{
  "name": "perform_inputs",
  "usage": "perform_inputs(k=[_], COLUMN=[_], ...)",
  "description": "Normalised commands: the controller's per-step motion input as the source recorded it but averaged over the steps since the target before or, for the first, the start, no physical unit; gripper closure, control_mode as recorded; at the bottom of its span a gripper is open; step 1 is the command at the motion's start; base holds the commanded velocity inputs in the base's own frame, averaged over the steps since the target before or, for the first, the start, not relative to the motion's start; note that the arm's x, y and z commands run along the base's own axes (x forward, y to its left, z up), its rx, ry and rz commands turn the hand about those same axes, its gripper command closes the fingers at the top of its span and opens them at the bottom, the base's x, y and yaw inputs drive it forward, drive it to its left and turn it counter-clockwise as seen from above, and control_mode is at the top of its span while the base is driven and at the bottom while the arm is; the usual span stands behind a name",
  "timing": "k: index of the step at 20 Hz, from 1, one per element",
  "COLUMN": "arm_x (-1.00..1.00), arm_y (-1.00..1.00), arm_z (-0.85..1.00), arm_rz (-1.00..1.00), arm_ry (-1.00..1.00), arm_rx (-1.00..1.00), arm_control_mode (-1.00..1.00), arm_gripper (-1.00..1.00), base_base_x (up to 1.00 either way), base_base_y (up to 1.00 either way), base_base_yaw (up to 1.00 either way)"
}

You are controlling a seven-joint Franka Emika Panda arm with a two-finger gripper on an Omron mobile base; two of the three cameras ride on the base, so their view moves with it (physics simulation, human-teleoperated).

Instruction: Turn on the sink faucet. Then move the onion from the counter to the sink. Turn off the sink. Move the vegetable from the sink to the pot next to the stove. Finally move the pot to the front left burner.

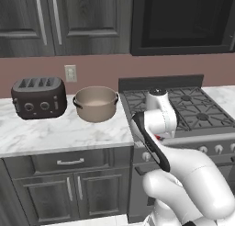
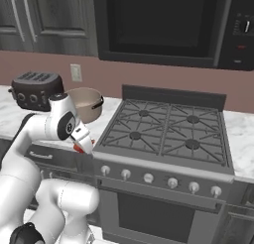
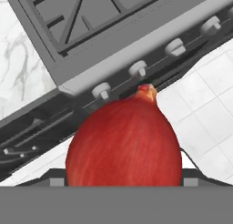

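In the left base view the pot sits on the counter between toaster and stove, in the right base view a sliver of red onion shows below the wrist at the stove's front edge, and in the hand view the gripper grips the onion above the stove knobs.

Arm folded tight: upper links rise from base, elbow bent high, forearm dropping back down. Wrist turned downward, hand low beside arm's own body. Gripper seen in right base view as small tip under wrist. In hand view, jaws spread wide around onion, clamped on its sides; held clear of any surface.
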Motion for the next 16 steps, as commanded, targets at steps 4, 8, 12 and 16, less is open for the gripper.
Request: perform_inputs(k=[4, 8, 12, 16], arm_x=[0.00, 0.00, 0.00, 0.00], arm_y=[0.00, 0.00, 0.00, 0.00], arm_z=[0.00, 0.00, 0.00, 0.00], arm_rz=[0.00, 0.00, 0.00, 0.00], arm_ry=[0.00, 0.00, 0.00, 0.00], arm_rx=[0.00, 0.00, 0.00, 0.00], arm_control_mode=[1.00, 1.00, 1.00, 1.00], arm_gripper=[1.00, 1.00, 1.00, 1.00], base_base_x=[0.50, 0.19, 0.07, 0.15], base_base_y=[0.00, 0.02, 0.03, 0.16], base_base_yaw=[0.01, 0.00, 0.02, 0.00])
